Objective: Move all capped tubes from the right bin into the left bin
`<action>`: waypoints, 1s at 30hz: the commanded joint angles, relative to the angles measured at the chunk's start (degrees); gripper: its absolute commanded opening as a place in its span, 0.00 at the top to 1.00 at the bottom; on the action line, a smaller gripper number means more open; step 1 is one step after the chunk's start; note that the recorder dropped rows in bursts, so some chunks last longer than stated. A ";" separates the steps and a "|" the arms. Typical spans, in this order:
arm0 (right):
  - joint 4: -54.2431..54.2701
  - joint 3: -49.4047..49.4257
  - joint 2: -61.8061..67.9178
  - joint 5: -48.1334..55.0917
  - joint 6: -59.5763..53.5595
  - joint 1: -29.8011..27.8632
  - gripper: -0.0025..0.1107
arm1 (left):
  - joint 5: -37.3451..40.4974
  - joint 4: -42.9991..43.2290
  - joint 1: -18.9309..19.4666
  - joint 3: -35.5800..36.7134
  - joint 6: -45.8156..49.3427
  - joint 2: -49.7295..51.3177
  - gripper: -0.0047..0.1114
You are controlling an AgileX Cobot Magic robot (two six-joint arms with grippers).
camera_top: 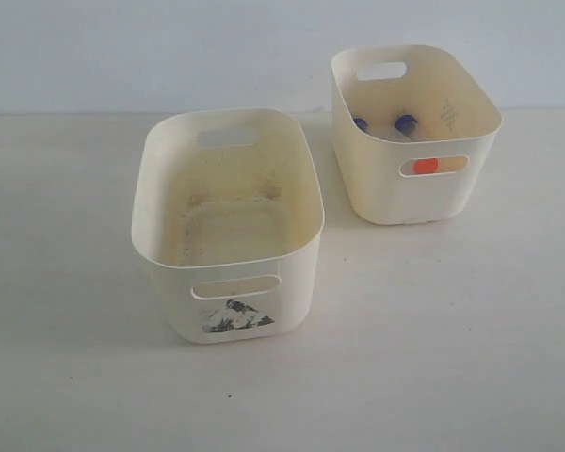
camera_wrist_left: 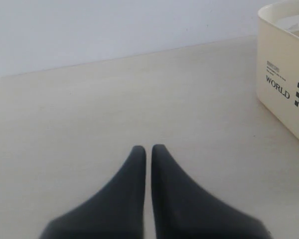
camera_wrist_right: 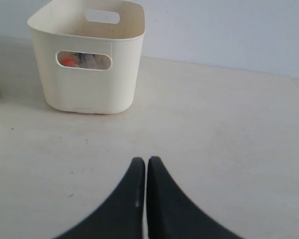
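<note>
The right bin (camera_top: 416,193) stands at the back right, cream, with a faint grey checker mark on its inner wall. Inside it lie capped tubes: two blue caps (camera_top: 405,122) show above the rim line and an orange cap (camera_top: 426,166) shows through the front handle slot. The left bin (camera_top: 228,282), with the black mountain picture under its slot, stands nearer and holds no tubes. Neither gripper appears in the exterior view. My left gripper (camera_wrist_left: 148,148) is shut over bare table. My right gripper (camera_wrist_right: 146,160) is shut too, some way from the right bin (camera_wrist_right: 89,94), whose slot shows the orange cap (camera_wrist_right: 67,61).
The two bins stand on a pale table (camera_top: 433,348) against a light wall. In the left wrist view a corner of a cream bin (camera_wrist_left: 284,74) printed with "WORLD" and a checker mark shows at the edge.
</note>
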 commanded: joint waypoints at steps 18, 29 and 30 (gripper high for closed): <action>6.99 -0.04 -0.25 -27.24 3.81 -0.16 0.97 | -0.23 0.00 -0.08 -0.21 -0.54 0.03 0.92; 6.99 -6.98 0.68 -31.13 -2.90 -0.16 0.97 | -0.23 0.00 -0.08 -0.21 -0.54 0.03 0.92; 6.99 -9.76 2.31 -27.77 -4.15 -0.16 0.97 | -0.23 0.00 -0.08 -0.21 -0.54 0.03 0.92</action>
